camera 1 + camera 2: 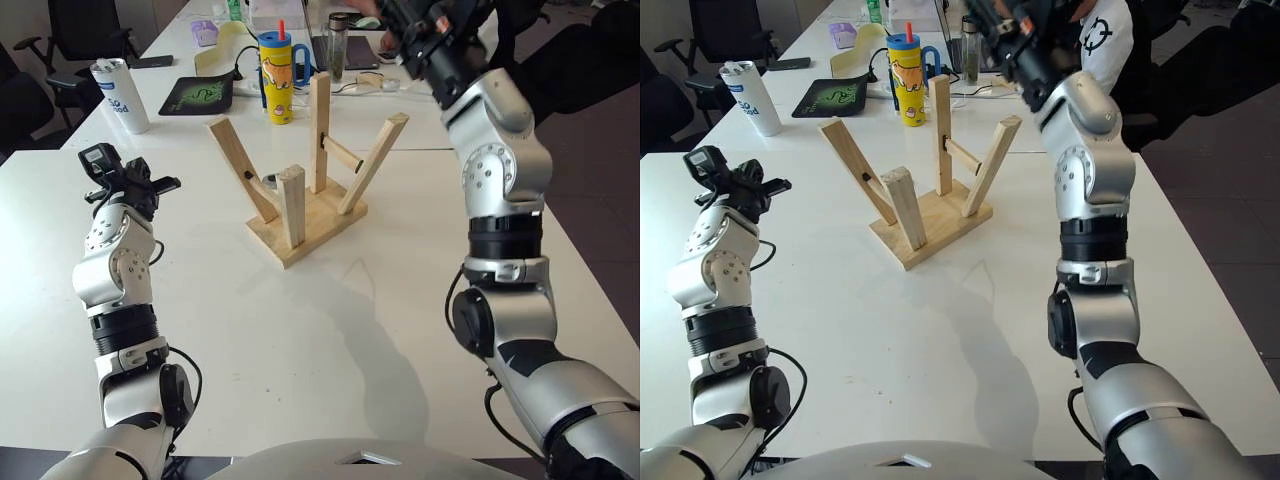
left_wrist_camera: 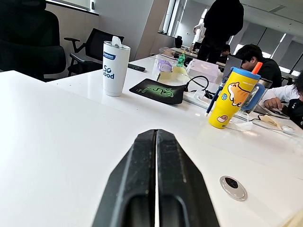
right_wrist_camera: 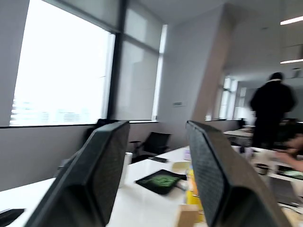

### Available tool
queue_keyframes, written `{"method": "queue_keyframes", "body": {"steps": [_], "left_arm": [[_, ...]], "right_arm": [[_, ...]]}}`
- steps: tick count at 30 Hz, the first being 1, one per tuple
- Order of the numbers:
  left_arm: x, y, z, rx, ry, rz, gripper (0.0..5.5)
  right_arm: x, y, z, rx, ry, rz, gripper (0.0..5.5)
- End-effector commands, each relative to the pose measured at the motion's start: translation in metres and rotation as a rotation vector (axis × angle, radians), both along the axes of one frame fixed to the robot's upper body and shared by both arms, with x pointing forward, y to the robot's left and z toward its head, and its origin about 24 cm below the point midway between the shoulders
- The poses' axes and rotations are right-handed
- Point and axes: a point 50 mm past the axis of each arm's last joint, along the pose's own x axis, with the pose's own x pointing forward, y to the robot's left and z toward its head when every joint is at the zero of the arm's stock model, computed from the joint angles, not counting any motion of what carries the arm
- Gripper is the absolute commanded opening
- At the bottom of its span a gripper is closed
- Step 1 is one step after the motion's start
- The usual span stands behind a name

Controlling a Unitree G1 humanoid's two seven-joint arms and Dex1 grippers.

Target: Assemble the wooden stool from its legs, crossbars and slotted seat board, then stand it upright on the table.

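A white tabletop (image 1: 300, 340) seen from above, with a robot arm at each side. Near the middle of it a wooden stool (image 1: 310, 190) sits upside down. Its seat board (image 1: 318, 232) lies flat on the tabletop and four legs point up, splaying outward: one at the front (image 1: 292, 205), one at the left (image 1: 240, 168), one at the back (image 1: 320, 125) and one at the right (image 1: 374, 162). A short crossbar (image 1: 343, 153) joins the back and right legs.

The left gripper (image 2: 155, 142) hangs low over the tabletop to the left of the stool, well apart from it. Its jaws are pressed together with nothing between them. The right gripper (image 3: 156, 130) is raised high above the far right of the tabletop, away from the stool. Its jaws stand wide apart and hold nothing.

On the next tabletop behind are a yellow cartoon cup (image 1: 277, 85), a white tumbler (image 1: 121, 95) and a dark mouse mat (image 1: 197, 95).
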Motion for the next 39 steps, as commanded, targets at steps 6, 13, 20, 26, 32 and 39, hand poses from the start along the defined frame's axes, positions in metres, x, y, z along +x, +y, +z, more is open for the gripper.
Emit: {"method": "queue_keyframes", "body": {"steps": [6,13,20,26,32,39], "left_arm": [[0.001,-0.009,0.001,-0.01,-0.014,-0.009,0.0],[0.003,-0.008,0.003,-0.017,-0.021,-0.014,0.0],[-0.001,-0.005,0.0,-0.022,-0.013,0.001,0.0],[-0.001,-0.004,0.0,-0.022,-0.01,-0.003,0.0],[0.0,-0.007,0.001,-0.02,-0.016,-0.008,0.0],[0.003,-0.011,0.006,-0.019,-0.027,-0.025,0.0]], "right_arm": [[0.036,-0.046,-0.132,-0.499,0.382,-0.334,2.22],[0.019,-0.02,-0.154,-0.449,0.295,0.162,2.22],[-0.005,0.017,-0.139,-0.498,0.109,0.577,2.22],[-0.021,0.013,-0.139,-0.599,0.189,0.706,2.22],[0.033,-0.022,-0.112,-0.516,0.261,-0.057,2.22],[0.049,0.005,-0.088,-0.23,0.299,-0.223,2.22]]}}
